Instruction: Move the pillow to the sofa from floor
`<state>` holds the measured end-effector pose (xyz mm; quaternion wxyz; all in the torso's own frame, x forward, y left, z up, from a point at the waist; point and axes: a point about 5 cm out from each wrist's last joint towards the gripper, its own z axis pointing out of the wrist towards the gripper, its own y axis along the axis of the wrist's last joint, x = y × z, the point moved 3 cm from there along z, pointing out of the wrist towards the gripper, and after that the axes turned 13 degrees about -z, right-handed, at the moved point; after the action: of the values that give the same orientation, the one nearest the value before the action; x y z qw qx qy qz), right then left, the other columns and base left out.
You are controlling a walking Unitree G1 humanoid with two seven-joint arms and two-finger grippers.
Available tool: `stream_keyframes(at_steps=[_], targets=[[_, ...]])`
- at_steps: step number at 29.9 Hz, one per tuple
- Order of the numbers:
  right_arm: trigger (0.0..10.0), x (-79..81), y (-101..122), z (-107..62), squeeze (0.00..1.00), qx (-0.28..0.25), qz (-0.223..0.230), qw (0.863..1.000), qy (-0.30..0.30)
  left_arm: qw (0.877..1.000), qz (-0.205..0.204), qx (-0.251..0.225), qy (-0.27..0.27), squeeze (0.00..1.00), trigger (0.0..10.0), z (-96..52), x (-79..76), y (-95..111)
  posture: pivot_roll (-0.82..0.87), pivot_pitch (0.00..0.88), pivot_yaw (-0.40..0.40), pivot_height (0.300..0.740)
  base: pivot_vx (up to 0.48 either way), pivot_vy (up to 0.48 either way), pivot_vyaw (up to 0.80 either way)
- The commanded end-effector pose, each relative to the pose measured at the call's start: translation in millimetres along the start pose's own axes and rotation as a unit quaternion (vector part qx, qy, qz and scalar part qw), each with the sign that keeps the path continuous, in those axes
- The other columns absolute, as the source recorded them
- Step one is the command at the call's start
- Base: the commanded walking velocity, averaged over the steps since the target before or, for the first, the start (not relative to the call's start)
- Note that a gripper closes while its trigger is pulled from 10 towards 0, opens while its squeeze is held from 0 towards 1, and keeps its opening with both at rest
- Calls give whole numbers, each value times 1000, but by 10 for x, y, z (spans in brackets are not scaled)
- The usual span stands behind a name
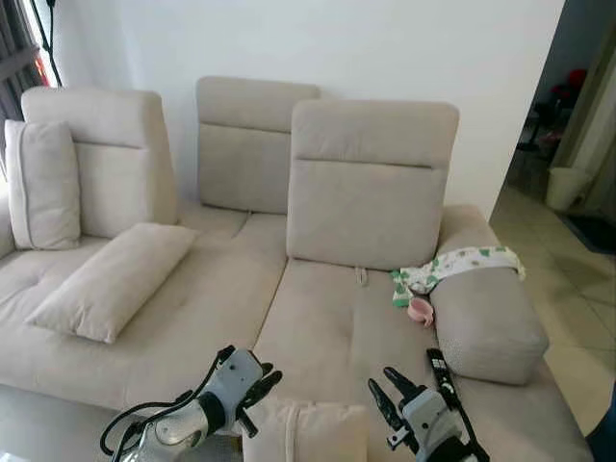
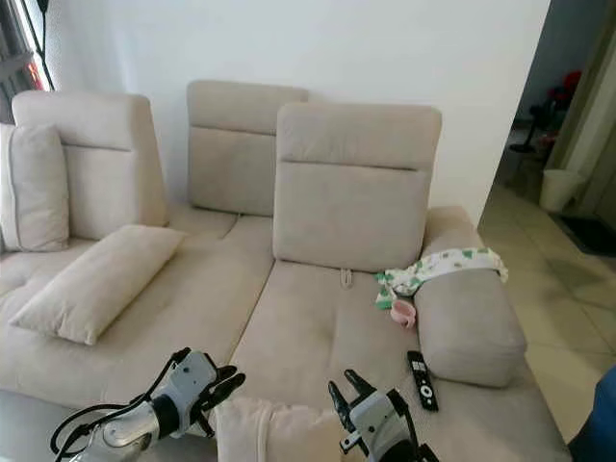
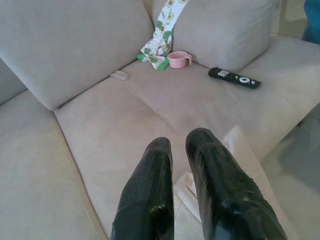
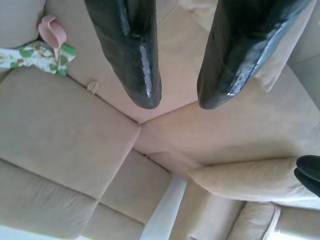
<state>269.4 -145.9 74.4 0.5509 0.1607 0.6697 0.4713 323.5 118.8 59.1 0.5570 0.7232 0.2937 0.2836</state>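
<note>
Pillow (image 1: 306, 430) sits low between the two arms, on the floor by the front edge of the sofa seat (image 1: 327, 322). Left tool (image 1: 258, 383) is above its left end, fingers nearly together, gripping nothing visible. Right tool (image 1: 393, 390) is just beside its right end, fingers parted, empty. Judgement: pillow resting on the floor between the arms, not held; press both inward evenly and lift it well over the seat edge before letting go. Long axis runs left-right, parallel to the seat front; one seam faces up. Farther back: remote (image 1: 441, 374), pink cup (image 1: 420, 309), patterned cloth (image 1: 462, 262); clear these
</note>
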Motion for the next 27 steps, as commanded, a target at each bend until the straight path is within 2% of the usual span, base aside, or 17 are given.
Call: stream_keyframes(at_steps=[1, 15, 24, 27], targets=[[10000, 23, -1, -7, 0, 1, 6, 1000, 3, 1000, 9, 13, -6, 0, 10000, -5, -16, -54, 84, 0, 28, 630, 0, 0, 0], [10000, 19, -15, -3, 0, 4, 5, 1000, 3, 1000, 9, 11, -7, 0, 10000, 8, -15, -62, 82, 0, 25, 565, 0, 0, 0], [10000, 16, -7, 1, 0, 1, 8, 1000, 2, 1000, 11, 7, -6, 0, 10000, 25, -18, -51, 79, 0, 27, 545, 0, 0, 0], [10000, 85, -49, 7, 0, 14, 25, 999, 39, 1000, 13, 6, -7, 0, 10000, 30, -19, -43, 77, 0, 30, 545, 0, 0, 0]])
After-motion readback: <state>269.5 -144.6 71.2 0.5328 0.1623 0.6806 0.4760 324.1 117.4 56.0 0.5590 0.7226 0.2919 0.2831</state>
